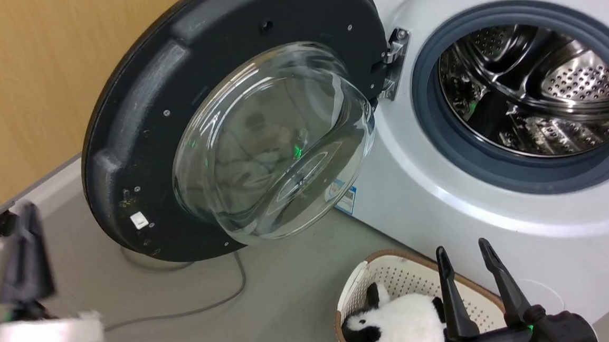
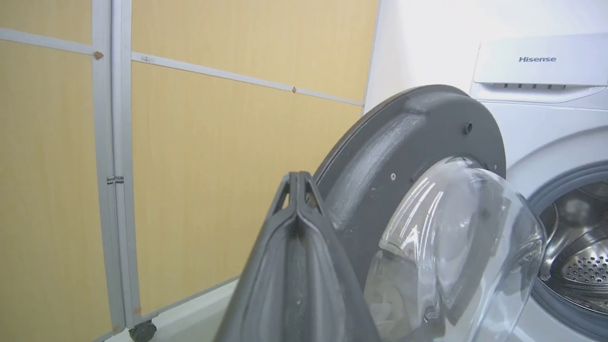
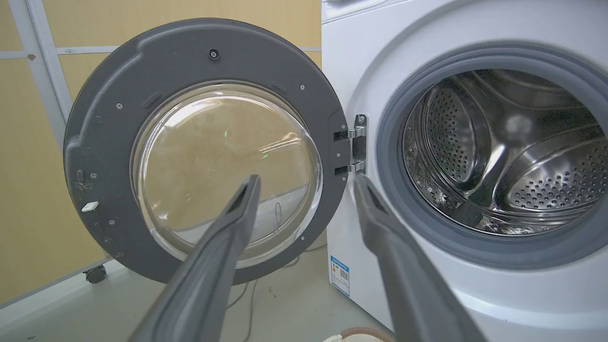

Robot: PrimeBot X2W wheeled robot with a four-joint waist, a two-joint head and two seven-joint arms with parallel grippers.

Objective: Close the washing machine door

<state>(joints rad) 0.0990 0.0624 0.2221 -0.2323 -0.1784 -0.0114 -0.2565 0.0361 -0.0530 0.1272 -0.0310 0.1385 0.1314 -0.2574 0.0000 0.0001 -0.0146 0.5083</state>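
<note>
Two sets of jaws face a washing machine door (image 1: 143, 129) that stands swung wide open, its black rim and bulging glass bowl (image 1: 274, 143) turned toward them. The left jaws are pressed together at the tips with nothing between them, the left fingers (image 2: 278, 247) rising as one dark wedge in the left wrist view. The door lies just ahead of them and to their right, and a wood-look panel wall (image 2: 213, 166) is ahead to their left. In the head view these jaws are blurred, low and off to the side of the door's lower edge. The right jaws stand wide, holding nothing, above a cream laundry basket (image 1: 367, 265) that holds a black-and-white plush toy (image 1: 406, 330). Ahead of them to the left is the door; ahead to the right is the white washing machine (image 1: 439, 211), its grey gasket (image 1: 428, 131) ringing the perforated steel drum (image 1: 531, 89). The metal hinge (image 3: 357, 147) sits beyond the gap between the right fingers (image 3: 228, 247), apart from them. A grey cable (image 1: 206, 306) trails across the floor (image 1: 286, 297) between the two sets of jaws
</note>
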